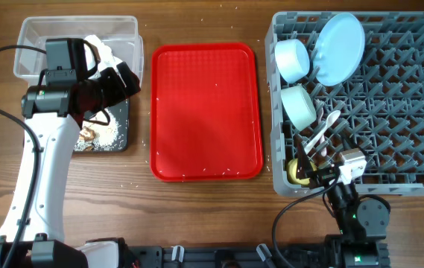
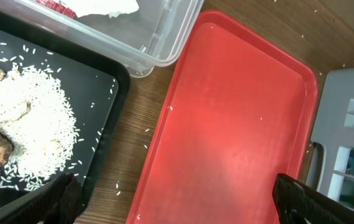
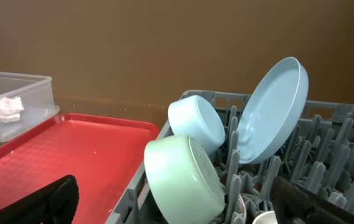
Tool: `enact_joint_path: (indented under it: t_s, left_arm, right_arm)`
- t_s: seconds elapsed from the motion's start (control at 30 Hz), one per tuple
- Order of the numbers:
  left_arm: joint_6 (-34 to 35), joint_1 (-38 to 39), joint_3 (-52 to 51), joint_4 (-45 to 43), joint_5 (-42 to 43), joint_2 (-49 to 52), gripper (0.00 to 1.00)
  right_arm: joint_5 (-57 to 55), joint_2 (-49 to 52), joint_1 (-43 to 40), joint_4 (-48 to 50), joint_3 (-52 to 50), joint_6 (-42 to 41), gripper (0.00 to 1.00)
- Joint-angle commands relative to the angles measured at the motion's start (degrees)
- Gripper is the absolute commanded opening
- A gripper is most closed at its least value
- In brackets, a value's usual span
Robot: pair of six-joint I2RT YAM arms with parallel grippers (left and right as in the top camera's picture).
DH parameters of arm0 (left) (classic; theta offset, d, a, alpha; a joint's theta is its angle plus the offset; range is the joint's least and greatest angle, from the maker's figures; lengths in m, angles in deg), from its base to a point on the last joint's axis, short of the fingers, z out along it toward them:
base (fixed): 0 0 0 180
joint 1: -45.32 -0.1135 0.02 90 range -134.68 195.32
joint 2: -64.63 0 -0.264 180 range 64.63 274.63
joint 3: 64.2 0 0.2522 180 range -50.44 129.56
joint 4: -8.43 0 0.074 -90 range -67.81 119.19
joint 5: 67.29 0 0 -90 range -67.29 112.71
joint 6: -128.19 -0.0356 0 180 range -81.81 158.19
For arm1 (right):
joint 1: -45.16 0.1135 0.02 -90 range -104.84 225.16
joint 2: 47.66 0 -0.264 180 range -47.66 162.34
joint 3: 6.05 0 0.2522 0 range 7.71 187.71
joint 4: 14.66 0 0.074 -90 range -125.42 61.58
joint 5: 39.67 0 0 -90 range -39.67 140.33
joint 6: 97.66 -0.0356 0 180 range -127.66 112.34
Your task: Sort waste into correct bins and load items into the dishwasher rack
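Observation:
The grey dishwasher rack [image 1: 390, 112] holds the pale blue plate [image 1: 340, 48], small pale blue bowl [image 1: 293, 59], mint-green bowl [image 1: 299, 106], white fork and spoon [image 1: 322, 135] and yellow cup [image 1: 299, 172]. My right gripper [image 3: 183, 202] is open and empty, low over the rack's front left corner in front of the mint-green bowl [image 3: 186, 177]. My left gripper [image 2: 177, 199] is open and empty, above the gap between the black tray [image 2: 111, 93] and the red tray. Rice-like food scraps [image 2: 27, 124] lie in the black tray. The napkin [image 2: 108, 6] and red wrapper [image 2: 58, 5] lie in the clear tub [image 2: 164, 37].
The flat red serving tray [image 1: 206, 112] lies between the bins and the rack, bare but for a few grains. Loose grains dot the wooden table around it. The left arm [image 1: 40, 164] reaches over the table's left side.

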Motion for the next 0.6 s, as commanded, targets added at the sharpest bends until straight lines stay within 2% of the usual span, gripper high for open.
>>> enact_joint_path:
  t_s: [0.0, 0.17, 0.23, 0.43, 0.57]
  left_arm:
    - [-0.3, -0.3, 0.6, 0.0, -0.3, -0.2, 1.0]
    - [-0.1, -0.3, -0.2, -1.1, -0.6, -4.3, 1.0]
    - [1.3, -0.2, -4.2, -7.9, -0.4, -9.4, 1.0]
    - [1.2, -0.2, -30.6, -33.8, -0.3, -31.1, 1.0]
    - [1.2, -0.1, -49.0, -46.6, -0.3, -46.2, 1.0]
  right_arm:
    - [-0.8, 0.3, -0.2, 0.1, -0.1, -1.1, 1.0]
    - [-0.8, 0.3, -0.2, 0.1, -0.1, -1.0, 1.0]
    - [-0.8, 0.3, -0.2, 0.1, -0.1, -1.1, 1.0]
    - [-0.8, 0.3, -0.2, 0.1, -0.1, -1.1, 1.0]
    - [-0.8, 0.3, -0.2, 0.1, -0.1, -1.1, 1.0]
